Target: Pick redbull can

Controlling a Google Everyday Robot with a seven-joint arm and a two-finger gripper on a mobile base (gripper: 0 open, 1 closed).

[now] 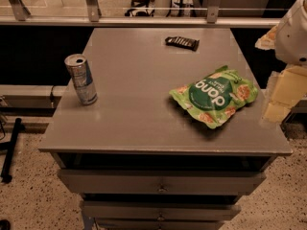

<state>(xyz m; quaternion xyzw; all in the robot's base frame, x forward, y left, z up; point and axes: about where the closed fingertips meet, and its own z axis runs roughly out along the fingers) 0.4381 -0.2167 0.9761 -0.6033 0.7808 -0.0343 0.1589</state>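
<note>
The can (81,79) stands upright near the left edge of the surface (139,123); a green bag (214,96) lies right of centre. The gripper (283,97) hangs beyond the right edge, and it is open. The approach seems not yet begun; the next move likely calls for a short reach leftward and down, onto the bag.

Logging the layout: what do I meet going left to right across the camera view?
Redbull can → green snack bag → tool, at the view's right edge. The dark bar at the back shares the bag's span, so left out.
</note>
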